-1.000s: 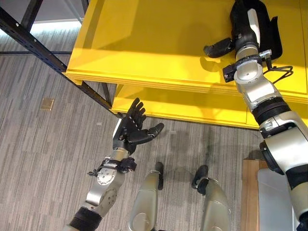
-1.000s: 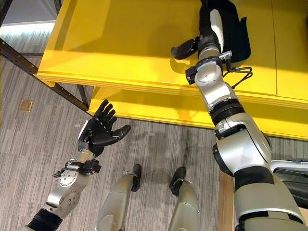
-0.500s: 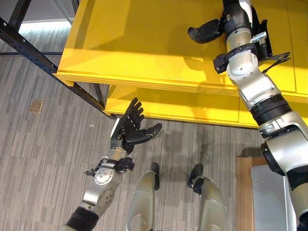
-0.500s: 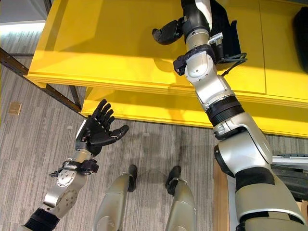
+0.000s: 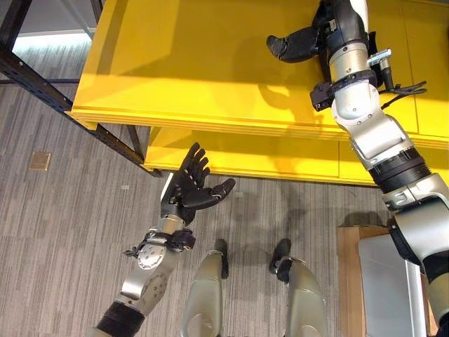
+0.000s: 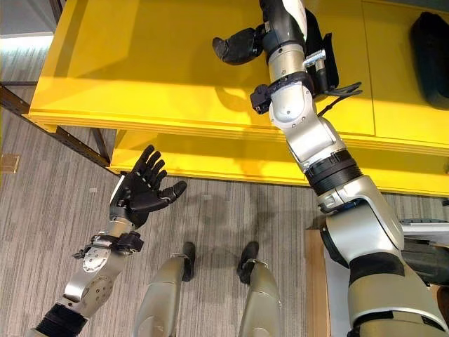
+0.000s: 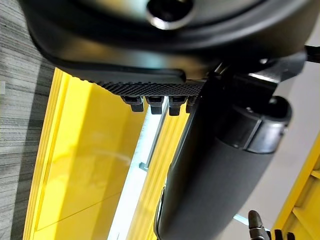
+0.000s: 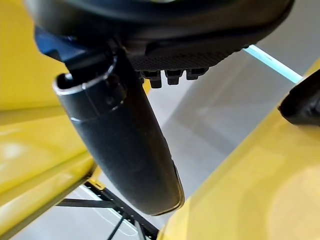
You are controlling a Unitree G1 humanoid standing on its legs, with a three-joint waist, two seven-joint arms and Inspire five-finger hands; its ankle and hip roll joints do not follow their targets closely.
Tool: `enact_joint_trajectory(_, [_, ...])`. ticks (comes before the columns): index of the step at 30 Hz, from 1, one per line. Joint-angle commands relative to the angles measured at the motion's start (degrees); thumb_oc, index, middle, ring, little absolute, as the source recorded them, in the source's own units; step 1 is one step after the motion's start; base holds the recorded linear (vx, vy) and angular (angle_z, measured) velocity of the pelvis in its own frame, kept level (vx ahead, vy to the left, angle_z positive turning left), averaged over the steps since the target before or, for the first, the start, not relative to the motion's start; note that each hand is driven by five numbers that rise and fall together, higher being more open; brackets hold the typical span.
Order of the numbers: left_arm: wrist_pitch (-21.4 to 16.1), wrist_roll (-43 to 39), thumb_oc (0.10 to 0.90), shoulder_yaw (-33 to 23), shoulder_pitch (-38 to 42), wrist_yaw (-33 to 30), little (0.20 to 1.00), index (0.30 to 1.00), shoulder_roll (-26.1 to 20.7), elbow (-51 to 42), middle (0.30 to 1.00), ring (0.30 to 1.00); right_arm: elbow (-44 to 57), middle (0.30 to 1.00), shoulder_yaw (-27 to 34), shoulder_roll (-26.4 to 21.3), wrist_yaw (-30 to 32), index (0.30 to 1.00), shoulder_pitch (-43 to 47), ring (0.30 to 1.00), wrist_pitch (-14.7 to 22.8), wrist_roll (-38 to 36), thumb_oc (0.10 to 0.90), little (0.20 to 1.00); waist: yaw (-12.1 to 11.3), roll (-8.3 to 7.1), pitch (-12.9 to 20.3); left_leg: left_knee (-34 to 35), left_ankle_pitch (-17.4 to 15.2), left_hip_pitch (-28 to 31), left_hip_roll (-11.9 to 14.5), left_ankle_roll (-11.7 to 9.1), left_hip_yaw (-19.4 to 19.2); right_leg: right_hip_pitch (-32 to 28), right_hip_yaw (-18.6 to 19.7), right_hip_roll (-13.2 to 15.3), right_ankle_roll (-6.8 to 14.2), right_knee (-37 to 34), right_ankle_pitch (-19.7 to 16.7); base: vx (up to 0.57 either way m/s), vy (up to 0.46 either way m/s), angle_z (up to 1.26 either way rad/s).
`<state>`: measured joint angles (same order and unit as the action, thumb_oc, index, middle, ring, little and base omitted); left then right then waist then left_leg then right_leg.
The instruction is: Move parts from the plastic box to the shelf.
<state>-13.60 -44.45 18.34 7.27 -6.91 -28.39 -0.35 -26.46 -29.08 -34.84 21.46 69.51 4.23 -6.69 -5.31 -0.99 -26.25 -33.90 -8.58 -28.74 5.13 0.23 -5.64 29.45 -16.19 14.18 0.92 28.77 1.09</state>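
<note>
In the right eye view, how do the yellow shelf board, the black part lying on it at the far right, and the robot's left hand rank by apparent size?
1. Yellow shelf board, by far the largest.
2 and 3. Black part and left hand look about alike; the part is cut off by the picture's edge and lies farther away, so I won't rank them.

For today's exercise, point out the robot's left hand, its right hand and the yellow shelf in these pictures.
left hand (image 5: 188,193): left eye view, on the open palm.
right hand (image 6: 238,46): right eye view, on the thumb above the shelf.
yellow shelf (image 5: 175,63): left eye view, on bare top board.
</note>
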Motion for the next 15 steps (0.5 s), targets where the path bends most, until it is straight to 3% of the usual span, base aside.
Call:
enact_joint_trajectory(1, [-5.00,2.06,0.900,-2.12,-0.91,0.84,1.000,1.000,-0.81,-6.65,1.000,1.000,7.81,1.000,5.96,-3.35,1.46,1.000,1.30,1.000,6.33,3.01,0.900,1.000,-0.95,-0.76,3.88,4.88,2.76,0.75,2.89,-3.35,7.28,-6.03,2.77,0.28,3.05,5.07,8.38,0.00,0.000,0.00])
enact_joint_trajectory(15, [-4.48,3.69,0.900,-4.01,-2.98,1.91,1.000,1.000,0.46,-7.12,1.000,1.000,20.54,1.000,14.17,-13.46,-2.65,1.000,-17.30,1.000,7.91,7.77,0.900,1.000,1.61,-2.41,4.86,5.07,1.84,3.12,3.51,-3.41,6.74,-8.50,3.37,0.21,3.58,3.60,8.10,0.00,0.002,-0.02])
